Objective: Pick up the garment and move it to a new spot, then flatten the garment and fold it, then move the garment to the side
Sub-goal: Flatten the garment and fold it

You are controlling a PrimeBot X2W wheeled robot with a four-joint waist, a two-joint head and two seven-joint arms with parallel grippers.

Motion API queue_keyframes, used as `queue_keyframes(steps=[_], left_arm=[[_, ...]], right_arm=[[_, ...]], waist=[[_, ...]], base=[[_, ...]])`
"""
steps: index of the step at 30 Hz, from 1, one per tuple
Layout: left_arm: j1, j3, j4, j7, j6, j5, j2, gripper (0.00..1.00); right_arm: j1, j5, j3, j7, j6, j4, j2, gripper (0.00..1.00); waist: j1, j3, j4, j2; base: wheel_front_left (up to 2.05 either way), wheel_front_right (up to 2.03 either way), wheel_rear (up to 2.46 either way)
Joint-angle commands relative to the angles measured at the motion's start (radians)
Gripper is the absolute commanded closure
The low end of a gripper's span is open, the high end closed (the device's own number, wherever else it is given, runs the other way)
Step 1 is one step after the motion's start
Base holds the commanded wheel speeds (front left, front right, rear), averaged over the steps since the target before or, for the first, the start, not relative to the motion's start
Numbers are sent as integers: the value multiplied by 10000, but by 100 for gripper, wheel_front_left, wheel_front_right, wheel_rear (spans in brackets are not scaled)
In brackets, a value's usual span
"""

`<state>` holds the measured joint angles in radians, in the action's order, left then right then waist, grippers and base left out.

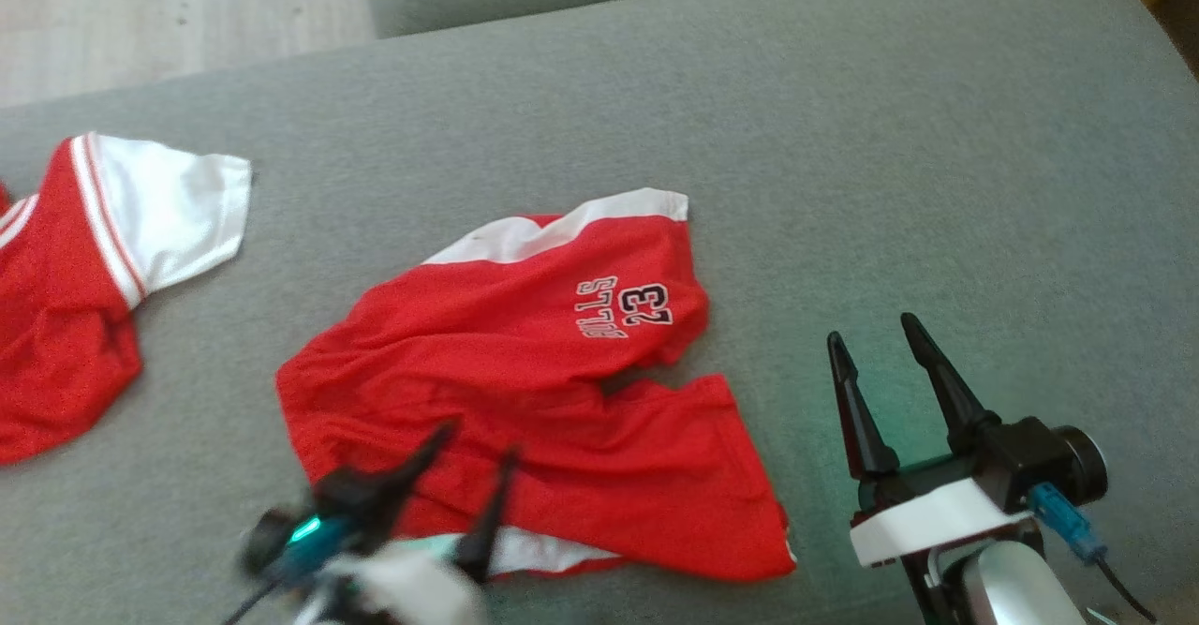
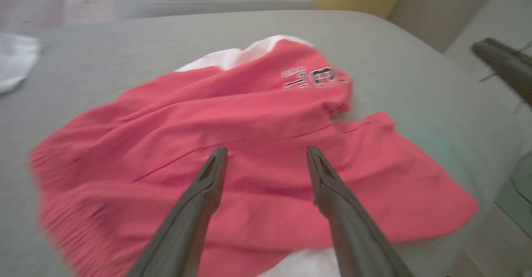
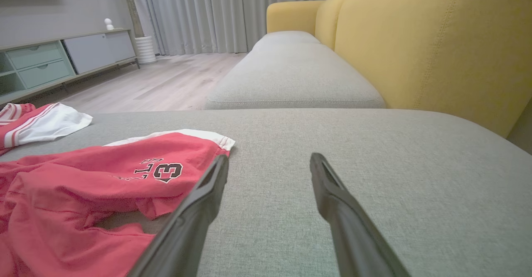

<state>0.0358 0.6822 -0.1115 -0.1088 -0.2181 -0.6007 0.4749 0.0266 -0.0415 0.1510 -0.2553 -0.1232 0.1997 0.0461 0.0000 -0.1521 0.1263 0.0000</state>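
Left fingers (image 2: pixel 203 194) spread empty over red shorts (image 1: pixel 525 363), right fingers (image 1: pixel 940 374) spread empty nearby

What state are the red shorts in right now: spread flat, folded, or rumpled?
Rumpled. The red shorts lie loose on the grey cushion, creased across the middle, the numbered leg's hem bunched; no neat fold.

Two red-and-white garments lay on the one large grey sofa seat (image 1: pixel 890 138): one pair of shorts (image 1: pixel 525 381), carrying a single number print (image 1: pixel 648 306), and one jersey (image 1: pixel 66 306) at the left edge. Two claws were in sight, the left claw (image 1: pixel 478 442) and the right claw (image 1: pixel 870 327), each with two long dark fingers. Past the seat there were two more grey cushions, a near cushion (image 3: pixel 291 77) and a far cushion (image 3: pixel 286 38), plus one yellow backrest (image 3: pixel 415 48), one sideboard (image 3: pixel 62 57) and one white ribbed pot (image 3: pixel 145 49).
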Motion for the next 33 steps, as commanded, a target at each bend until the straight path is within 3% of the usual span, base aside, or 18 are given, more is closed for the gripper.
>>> queue_keyframes(steps=[1, 6, 10, 15, 20, 21, 22, 23, 24, 25, 26, 33], left_arm=[[992, -88, -250, -151, 199, 151, -170, 0], [2486, 1145, 804, -902, 1097, 854, -890, 0], [3056, 1787, 1576, -1510, 1789, 998, -1010, 0], [3149, 2015, 1769, -2141, 2231, 786, -637, 0], [3132, 2073, 1740, -2322, 2312, 696, -482, 0], [3141, 2076, 1782, -2339, 2315, 662, -508, 5], [3168, 2086, 1843, -2350, 2328, 646, -534, 22], [3204, 2113, 1913, -2370, 2361, 643, -552, 61], [3226, 2138, 1974, -2400, 2399, 611, -584, 85], [3226, 2138, 1974, -2400, 2399, 611, -584, 85], [3244, 2161, 2021, -2423, 2443, 571, -616, 100], [3390, 2104, 2206, -2251, 2442, 491, -764, 100]], right_arm=[[262, -25, 250, -65, -75, -278, 41, 0], [455, -154, 304, -65, -75, -303, 41, 0], [454, -244, 296, -65, -75, -323, 41, 0], [358, -321, 226, -65, -75, -381, 41, 0], [380, -366, 205, -65, -75, -435, 41, 0], [398, -373, 199, -65, -75, -442, 41, 0], [417, -376, 193, -65, -75, -448, 41, 0], [433, -378, 196, -65, -75, -452, 41, 0], [444, -378, 207, -65, -75, -454, 41, 0], [444, -378, 207, -65, -75, -454, 41, 0], [453, -376, 219, -65, -75, -452, 41, 0], [486, -391, 261, -65, -75, -435, 41, 0]], waist=[[0, -132, 161, 0], [0, -394, 681, 0], [0, -532, 1131, 0], [0, -583, 1480, 0], [0, -638, 1514, 0], [0, -651, 1503, 0], [0, -665, 1487, 0], [0, -677, 1474, 0], [0, -686, 1465, 0], [0, -686, 1465, 0], [0, -692, 1460, 0], [0, -715, 1491, 0]], base=[[0, 0, 0], [0, 0, 0], [0, 0, 0], [0, 0, 0], [0, 0, 0], [0, 0, 0], [0, 0, 0], [0, 0, 0], [0, 0, 0], [0, 0, 0], [0, 0, 0], [0, 0, 0]])
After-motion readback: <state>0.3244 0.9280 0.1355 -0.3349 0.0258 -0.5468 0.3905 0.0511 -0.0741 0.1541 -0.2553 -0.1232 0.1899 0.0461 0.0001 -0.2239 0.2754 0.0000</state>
